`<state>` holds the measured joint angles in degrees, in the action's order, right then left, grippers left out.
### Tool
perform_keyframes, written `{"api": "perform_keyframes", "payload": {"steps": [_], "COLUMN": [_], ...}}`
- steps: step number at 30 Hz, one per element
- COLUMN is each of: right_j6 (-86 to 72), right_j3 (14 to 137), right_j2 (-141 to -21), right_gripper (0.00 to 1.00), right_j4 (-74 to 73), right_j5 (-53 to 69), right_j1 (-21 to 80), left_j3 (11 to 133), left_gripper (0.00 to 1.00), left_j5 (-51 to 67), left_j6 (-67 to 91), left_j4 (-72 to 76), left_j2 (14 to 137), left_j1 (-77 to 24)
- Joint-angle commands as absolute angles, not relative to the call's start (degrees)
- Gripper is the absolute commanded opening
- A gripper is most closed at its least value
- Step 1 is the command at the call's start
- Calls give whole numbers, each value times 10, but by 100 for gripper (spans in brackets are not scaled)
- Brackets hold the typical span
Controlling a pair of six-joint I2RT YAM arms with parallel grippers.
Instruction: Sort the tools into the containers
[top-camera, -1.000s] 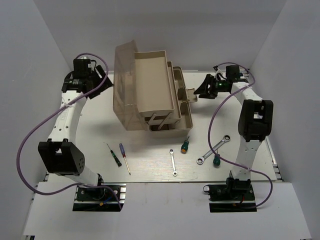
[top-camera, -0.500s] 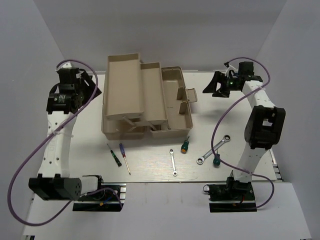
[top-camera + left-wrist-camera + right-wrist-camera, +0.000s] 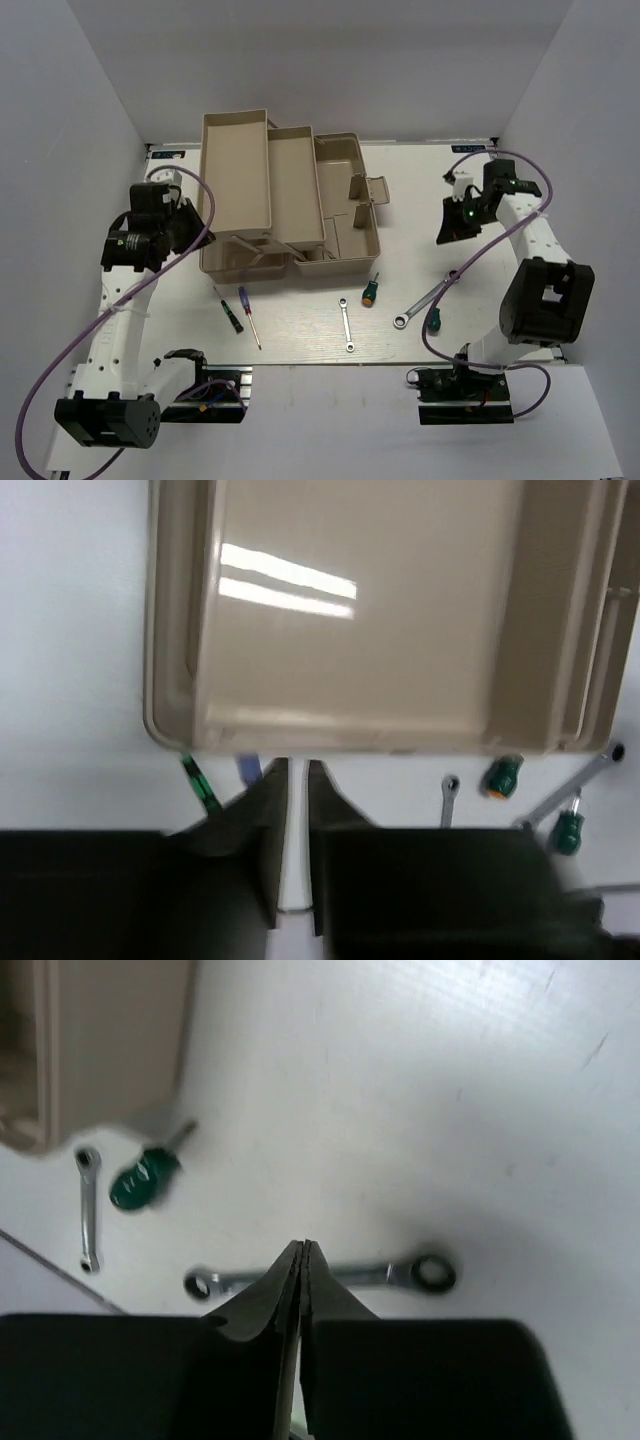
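Nearest me, all six tools lie loose on the white table (image 3: 410,240) in a rough row. On the left, the black-green screwdriver (image 3: 228,308) and the blue-red screwdriver (image 3: 249,317) lie side by side. The short wrench (image 3: 346,325) is in the middle, and a stubby green screwdriver (image 3: 370,291) lies just off the toolbox's near edge. On the right, the long wrench (image 3: 425,302) has the second stubby screwdriver (image 3: 434,320) beside it. None is in a tray.

My left gripper (image 3: 297,770) hangs by the toolbox's near-left corner — fingers drawn in to a slim gap, nothing between them. My right gripper (image 3: 302,1250) hovers above the long wrench — fingers pressed together, empty.

Farther back, the toolbox (image 3: 345,215) stands open, its beige trays (image 3: 235,170) fanned out to the left.
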<state>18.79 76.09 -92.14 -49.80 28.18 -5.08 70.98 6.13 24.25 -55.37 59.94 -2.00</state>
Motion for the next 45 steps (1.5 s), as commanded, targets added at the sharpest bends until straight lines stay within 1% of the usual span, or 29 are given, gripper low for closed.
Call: {"api": "perform_keyframes", "payload": {"steps": [1,2,4,5,6,8,9,11,12,13,14,15,18,19,23,26,28,30,35,38,39,41,45], "right_j6": [277,278,259,254,253,239,233,229,242,255,298,316,444,537,636,606,578,549,516,500,495,487,480], "right_j3": [672,671,633,628,621,621,626,632,634,635,631,627,595,588,562,573,583,588,584,583,585,587,596], "right_j2": [-878,-869,-861,-864,-867,-876,-880,-887,-886,-885,-875,-871,-839,-817,-787,-787,-794,-799,-787,-780,-780,-779,-778], "right_gripper": [17,25,41,47,54,58,58,62,62,64,66,66,67,67,67,61,53,49,47,47,47,49,50], "right_j4": [-557,-562,-562,-562,-567,-570,-570,-577,-583,-589,-591,-592,-597,-602,-599,-581,-575,-567,-546,-533,-528,-519,-518], "right_j5": [186,179,157,155,160,162,165,185,197,208,229,240,277,287,304,314,328,337,352,362,364,366,368], "right_j1": [-45,-45,-44,-44,-44,-44,-44,-42,-41,-43,-41,-40,-42,-41,-33,-25,-17,-9,-1,-2,17,20,25], "left_j3": [652,642,613,602,579,546,538,531,531,531,521,514,473,455,420,400,400,394,376,376,376,395,495], "left_gripper": [29,34,44,54,57,63,63,64,64,64,64,64,64,63,61,59,58,58,54,54,54,54,54], "left_j5": [139,145,153,163,169,174,180,180,180,180,185,192,221,228,215,209,203,198,192,199,199,193,199], "left_j6": [214,214,207,207,207,202,202,202,202,202,207,207,219,219,219,219,225,230,243,257,257,257,245], "left_j4": [-608,-620,-637,-644,-649,-655,-655,-661,-669,-669,-675,-675,-675,-675,-680,-662,-646,-641,-623,-607,-600,-595,-595], "left_j2": [543,533,514,500,494,482,469,456,450,436,429,420,394,389,375,375,387,387,393,401,409,417,437], "left_j1": [-25,-25,-25,-25,-25,-30,-30,-30,-30,-30,-30,-30,-30,-30,-30,-30,-30,-30,-30,-30,-30,-30,-35]}}
